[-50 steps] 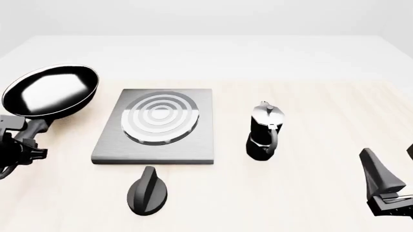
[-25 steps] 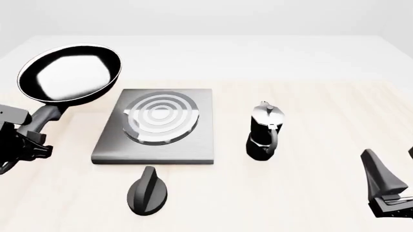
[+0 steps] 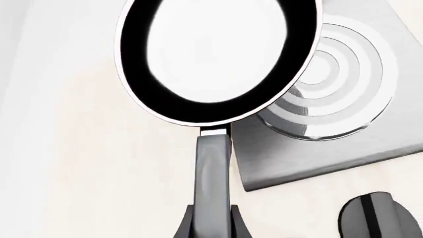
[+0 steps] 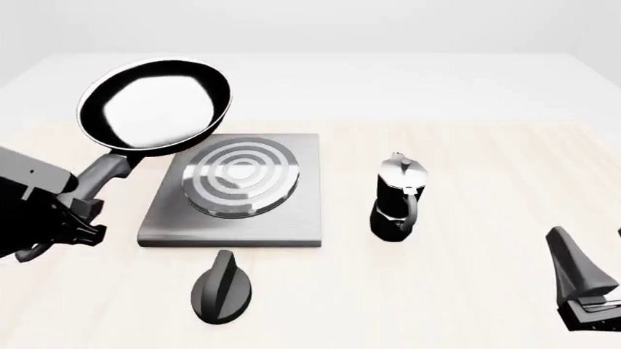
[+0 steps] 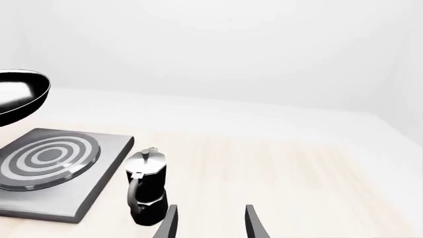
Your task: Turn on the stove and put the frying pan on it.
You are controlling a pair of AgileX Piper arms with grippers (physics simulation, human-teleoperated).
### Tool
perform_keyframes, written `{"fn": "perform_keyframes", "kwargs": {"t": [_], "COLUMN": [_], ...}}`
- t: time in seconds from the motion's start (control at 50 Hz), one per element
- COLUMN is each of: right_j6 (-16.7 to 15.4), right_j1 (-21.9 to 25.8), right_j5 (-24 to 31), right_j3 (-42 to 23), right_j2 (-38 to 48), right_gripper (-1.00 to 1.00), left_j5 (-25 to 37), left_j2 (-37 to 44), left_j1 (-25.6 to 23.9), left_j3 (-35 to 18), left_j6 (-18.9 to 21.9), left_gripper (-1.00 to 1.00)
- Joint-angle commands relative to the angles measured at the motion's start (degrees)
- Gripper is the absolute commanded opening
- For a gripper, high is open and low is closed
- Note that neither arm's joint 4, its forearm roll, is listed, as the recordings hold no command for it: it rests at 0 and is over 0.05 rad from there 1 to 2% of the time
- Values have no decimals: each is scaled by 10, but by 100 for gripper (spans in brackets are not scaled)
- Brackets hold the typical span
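My left gripper (image 4: pixel 83 207) is shut on the long black handle of the frying pan (image 4: pixel 155 105) and holds the pan in the air, tilted, above the far left corner of the stove. The stove (image 4: pixel 291 214) is a grey square plate with silver burner rings (image 4: pixel 238 178). Its black oval knob (image 4: pixel 223 287) lies on the table in front of it. In the left wrist view the pan (image 3: pixel 218 54) overlaps the stove (image 3: pixel 390 134), the knob (image 3: pixel 377 218) shows at the edge, and my left gripper (image 3: pixel 211 225) clamps the handle. My right gripper (image 4: pixel 594 254) is open and empty at the near right.
A black-and-silver moka pot (image 4: pixel 398 198) stands upright just right of the stove. In the right wrist view it (image 5: pixel 146 186) stands close ahead of the open right gripper (image 5: pixel 211 225), with the stove (image 5: pixel 99 183) and the pan (image 5: pixel 20 96) beyond.
My left gripper has carried the frying pan up and to the right, from left of the stove to over its far left corner. The right arm has barely moved.
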Motion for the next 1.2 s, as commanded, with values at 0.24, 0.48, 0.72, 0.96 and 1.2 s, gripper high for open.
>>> {"fn": "perform_keyframes", "kwargs": {"t": [0.24,0.48,0.72,0.96,1.2], "right_j6": [6,6,6,5,5], "right_j1": [-6,-8,-9,-11,-11], "right_j5": [19,25,29,28,30], "right_j3": [-1,-2,-3,-2,-3], "right_j2": [-20,-25,-28,-28,-31], "right_gripper": [100,100,100,100,100], "left_j5": [-2,-16,-43,-86,-113], "left_j2": [-16,-5,22,60,80], "left_j1": [-90,-126,-137,-139,-134], "left_j3": [-8,5,18,37,51], "left_j6": [6,13,19,21,22], "left_gripper": [-100,-100,-100,-100,-100]}}
